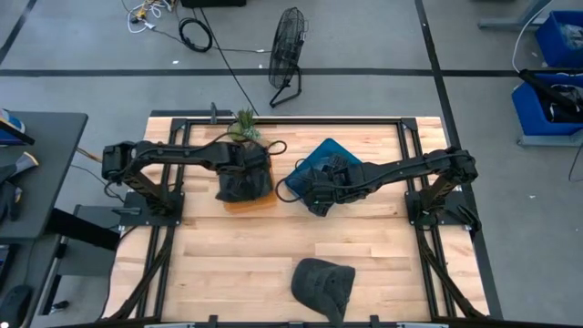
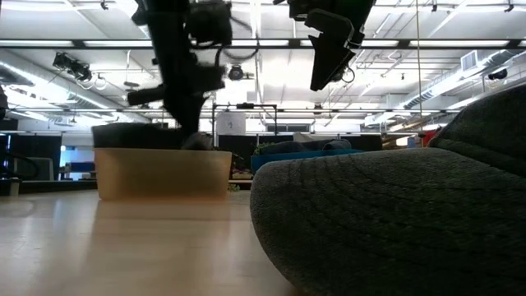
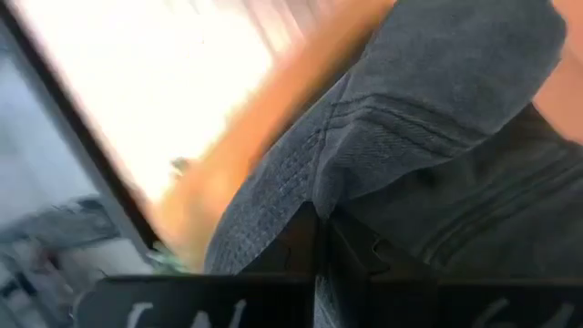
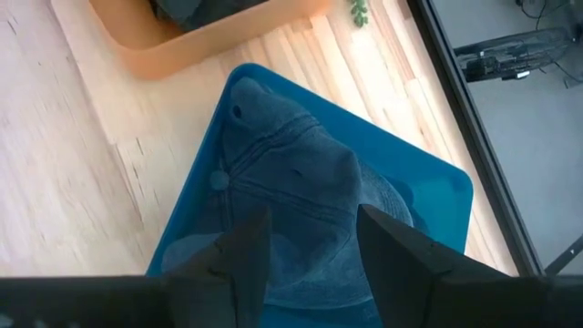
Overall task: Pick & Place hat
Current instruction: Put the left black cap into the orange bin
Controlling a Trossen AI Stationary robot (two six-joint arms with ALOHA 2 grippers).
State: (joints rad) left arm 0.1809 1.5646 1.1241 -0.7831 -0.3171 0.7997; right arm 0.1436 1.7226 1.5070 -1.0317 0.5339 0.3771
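A dark grey cap (image 1: 244,187) fills the tan bin (image 1: 250,203) at the table's middle. My left gripper (image 3: 321,239) stands over the bin, shut on that cap. Just right of it sits a blue tray (image 4: 428,191) holding a blue-grey cap (image 4: 291,200). My right gripper (image 4: 314,246) hovers open above this cap, raised well clear of the tray in the low view (image 2: 329,57). A third dark grey cap (image 1: 322,282) lies by its underside on the table near the near edge and fills the low view's right (image 2: 394,214). My left gripper pinches a raised fold of the dark grey cap's cloth (image 3: 319,187) between its two fingers, coming from above and pointing down. The cap sits in the tan bin (image 2: 164,173), with its dark top showing just above the rim.
A small green plant sprig (image 1: 244,123) lies at the far edge behind the bin. Bare wood stretches across the near half around the third cap. Black frame rails (image 1: 414,164) border the table on its sides and far edge.
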